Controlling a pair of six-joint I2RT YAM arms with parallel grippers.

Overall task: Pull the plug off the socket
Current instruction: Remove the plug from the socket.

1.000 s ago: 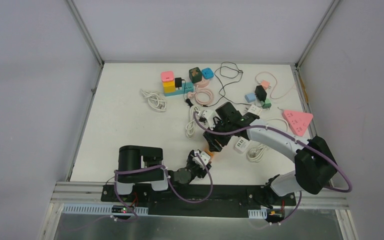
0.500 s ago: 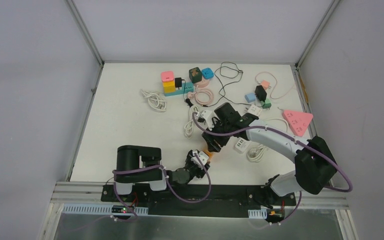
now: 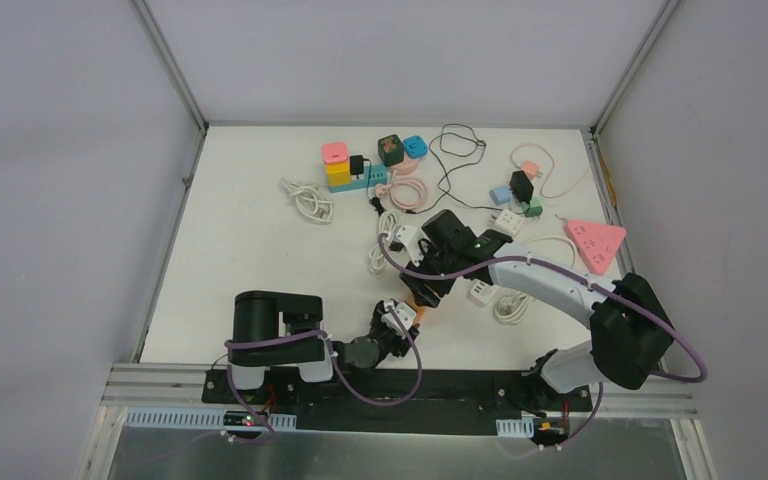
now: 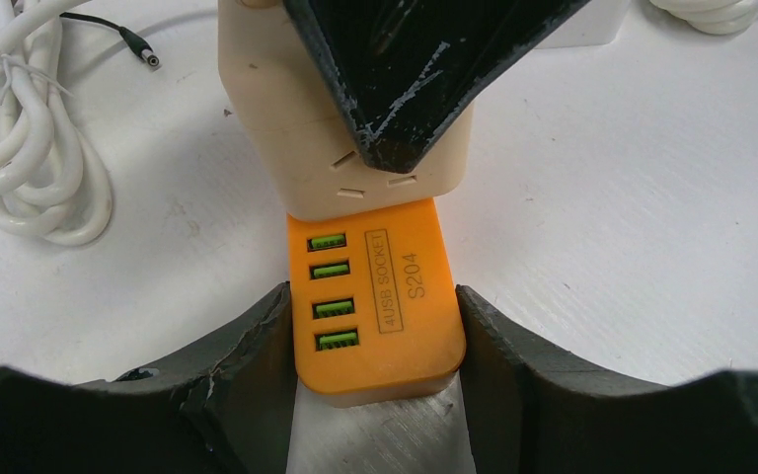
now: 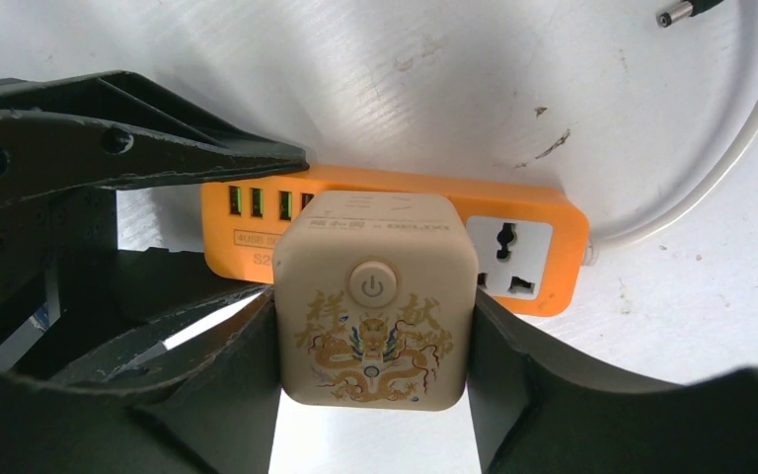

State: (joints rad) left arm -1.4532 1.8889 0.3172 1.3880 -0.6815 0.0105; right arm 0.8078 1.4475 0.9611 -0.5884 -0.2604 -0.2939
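Orange socket strip [image 4: 375, 306] pinned at one end, with a cream cube plug [image 5: 373, 306] gripped on top of it
The socket strip lies flat on the white table [image 3: 260, 240], near the middle of its near edge. The left gripper [image 4: 375, 336] clamps the strip's USB end, its fingers [image 4: 247, 346] tight against the two long sides. The right gripper [image 5: 373, 296], reaching in from the far right, is closed on the sides of the cube plug, which bears a dragon print and a power button and sits plugged into the strip. A white cable [image 5: 750, 148] leaves the strip's far end beside a free outlet, and a coiled white cord [image 4: 20, 148] lies near on the left
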